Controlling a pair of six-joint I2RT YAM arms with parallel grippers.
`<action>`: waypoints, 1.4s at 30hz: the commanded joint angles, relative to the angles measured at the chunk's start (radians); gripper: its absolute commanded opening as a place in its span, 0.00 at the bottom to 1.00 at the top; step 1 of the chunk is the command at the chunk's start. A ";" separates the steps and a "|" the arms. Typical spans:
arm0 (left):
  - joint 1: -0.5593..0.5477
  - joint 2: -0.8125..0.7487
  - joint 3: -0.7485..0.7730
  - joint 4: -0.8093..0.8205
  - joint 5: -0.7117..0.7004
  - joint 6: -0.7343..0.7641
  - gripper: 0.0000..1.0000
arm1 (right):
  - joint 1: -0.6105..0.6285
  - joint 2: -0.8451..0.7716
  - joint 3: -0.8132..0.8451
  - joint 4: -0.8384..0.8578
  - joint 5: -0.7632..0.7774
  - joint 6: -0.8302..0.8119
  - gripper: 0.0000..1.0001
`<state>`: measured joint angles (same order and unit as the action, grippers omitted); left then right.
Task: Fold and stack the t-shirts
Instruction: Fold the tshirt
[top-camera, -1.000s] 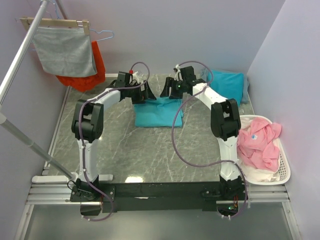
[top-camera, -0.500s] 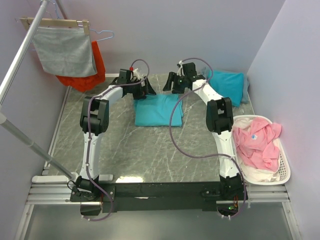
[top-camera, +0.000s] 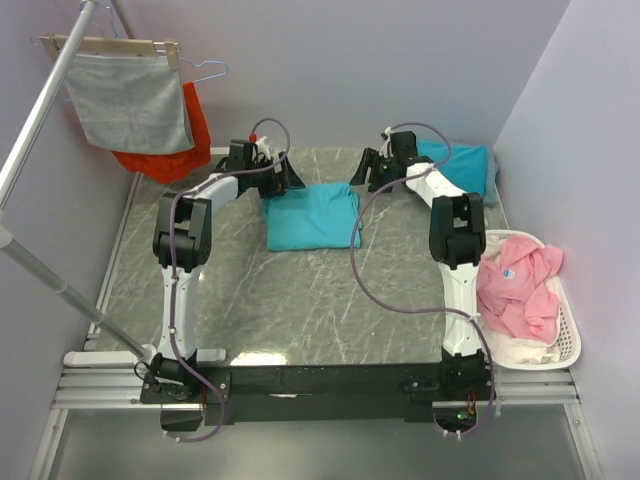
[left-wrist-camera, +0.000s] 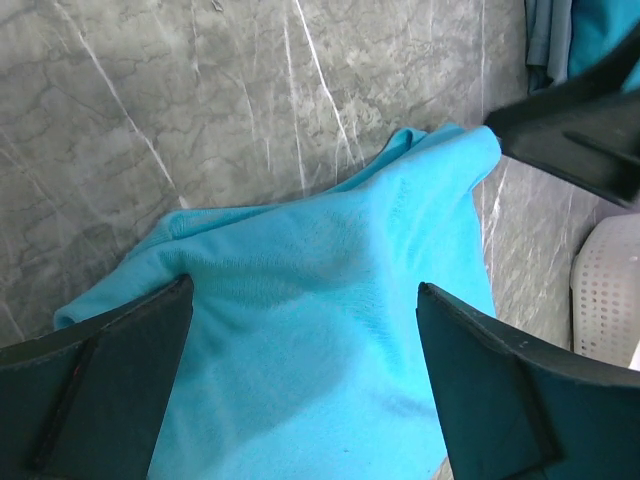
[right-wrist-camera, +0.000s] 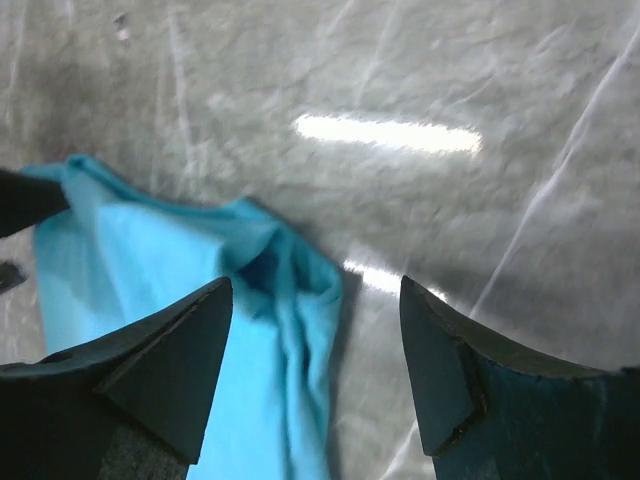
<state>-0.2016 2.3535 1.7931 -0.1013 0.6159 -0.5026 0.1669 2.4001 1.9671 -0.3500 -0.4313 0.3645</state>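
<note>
A folded turquoise t-shirt (top-camera: 312, 215) lies flat on the grey marble table, toward the back middle. It also shows in the left wrist view (left-wrist-camera: 330, 340) and in the right wrist view (right-wrist-camera: 150, 300), where its corner is bunched. A second folded turquoise t-shirt (top-camera: 455, 165) lies at the back right. My left gripper (top-camera: 290, 180) is open and empty just above the shirt's far left edge. My right gripper (top-camera: 362, 178) is open and empty above the shirt's far right corner.
A white basket (top-camera: 570, 340) with pink and white clothes stands at the right edge. A grey cloth (top-camera: 130, 100) and an orange-red garment (top-camera: 190, 135) hang on a rack at the back left. Bare marble table (top-camera: 300, 300) lies in front of the shirt.
Both grippers have spread apart and drawn back from the middle shirt, the left one leftward, the right one rightward. The shirt now lies flat, released.
</note>
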 joint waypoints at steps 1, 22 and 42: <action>0.007 -0.060 0.031 0.012 0.002 0.004 0.99 | 0.031 -0.168 -0.048 0.072 -0.021 -0.045 0.74; 0.005 -0.140 -0.113 0.054 0.010 0.001 0.99 | 0.106 0.014 0.062 0.040 -0.089 0.024 0.75; 0.010 -0.198 -0.233 0.129 -0.108 0.067 0.99 | 0.028 -0.042 -0.031 0.112 -0.006 0.016 0.75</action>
<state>-0.1986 2.2288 1.5696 0.0032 0.5629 -0.4698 0.2310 2.4451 1.9835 -0.2729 -0.4881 0.4263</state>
